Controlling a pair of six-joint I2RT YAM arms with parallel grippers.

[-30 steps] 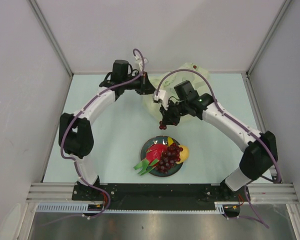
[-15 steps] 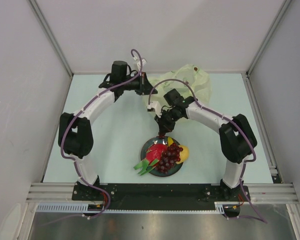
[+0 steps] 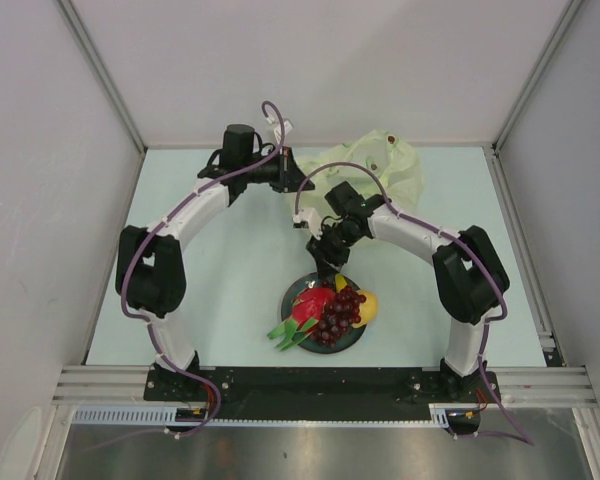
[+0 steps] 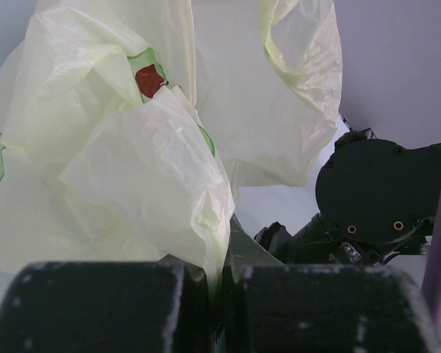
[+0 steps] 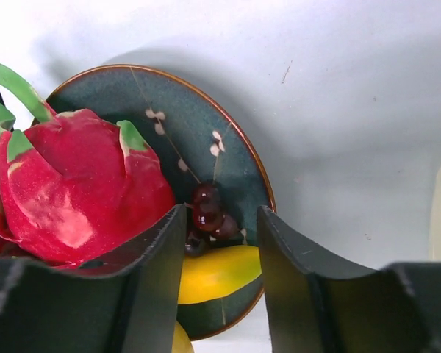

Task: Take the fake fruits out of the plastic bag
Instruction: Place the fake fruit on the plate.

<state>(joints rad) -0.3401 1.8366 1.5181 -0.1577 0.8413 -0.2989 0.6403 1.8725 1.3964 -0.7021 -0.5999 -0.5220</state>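
The pale yellow-green plastic bag [image 3: 380,170] lies crumpled at the back of the table. My left gripper [image 3: 285,176] is shut on a fold of it, and the bag fills the left wrist view [image 4: 132,169]. The dark plate [image 3: 292,292] holds a red dragon fruit [image 3: 313,305], a grape bunch [image 3: 338,316], a lemon [image 3: 368,308] and a banana tip [image 3: 340,283]. My right gripper [image 3: 329,264] hangs over the plate's far rim. In the right wrist view its jaws [image 5: 220,220] stand open around a small grape cluster [image 5: 208,215] lying on the plate [image 5: 169,147] beside the dragon fruit [image 5: 73,184] and the banana [image 5: 217,272].
White walls enclose the table on the left, back and right. The right arm's wrist [image 4: 375,191] shows just behind the bag in the left wrist view. A red and green printed mark [image 4: 149,79] shows through the bag.
My right gripper carried a small grape cluster from the bag down to the plate's far rim; its jaws now stand open with the cluster on the plate. The left gripper stayed on the bag.
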